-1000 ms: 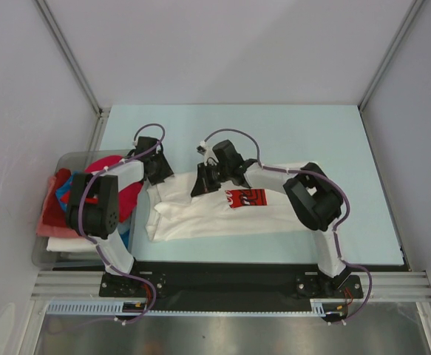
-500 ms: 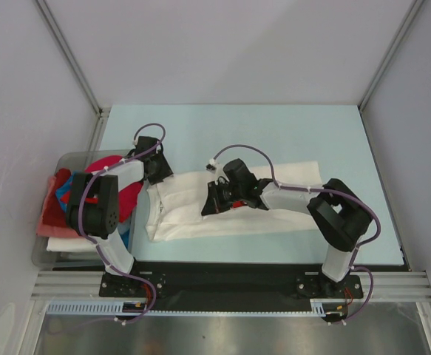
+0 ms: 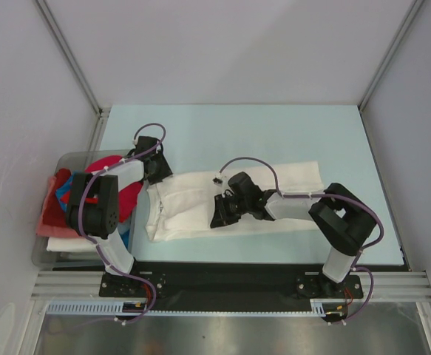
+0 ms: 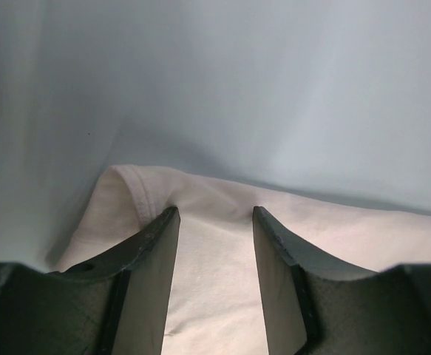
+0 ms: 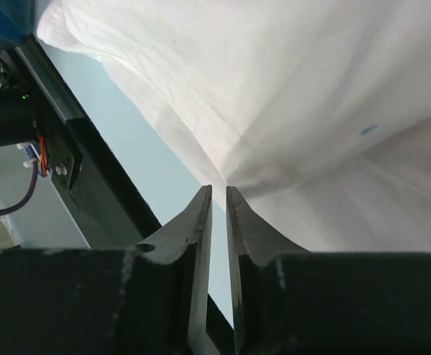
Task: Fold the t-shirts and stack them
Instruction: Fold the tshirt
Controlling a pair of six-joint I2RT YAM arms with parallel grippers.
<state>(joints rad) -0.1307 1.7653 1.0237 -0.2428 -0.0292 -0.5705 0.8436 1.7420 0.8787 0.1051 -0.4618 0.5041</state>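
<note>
A white t-shirt (image 3: 185, 203) lies on the pale blue table, folded over lengthwise so its red print is hidden. My right gripper (image 3: 220, 214) is low over the shirt's near middle, its jaws almost closed and opening, with no fabric between the tips (image 5: 219, 191). My left gripper (image 3: 160, 177) rests on the shirt's far left corner. Its jaws stand open (image 4: 215, 214) with flat white cloth (image 4: 215, 281) between them. More t-shirts are piled at the left: magenta-red (image 3: 104, 164), blue (image 3: 66, 188), pink (image 3: 52, 229) and white (image 3: 71, 245).
The pile sits in a clear grey plastic bin (image 3: 71, 155) off the table's left edge. A black mounting rail (image 3: 222, 270) runs along the near edge and also shows in the right wrist view (image 5: 75, 140). Grey walls enclose the table.
My right gripper has carried the shirt's far edge towards the near side, folding it over the red print, which no longer shows. The left arm has not moved.
</note>
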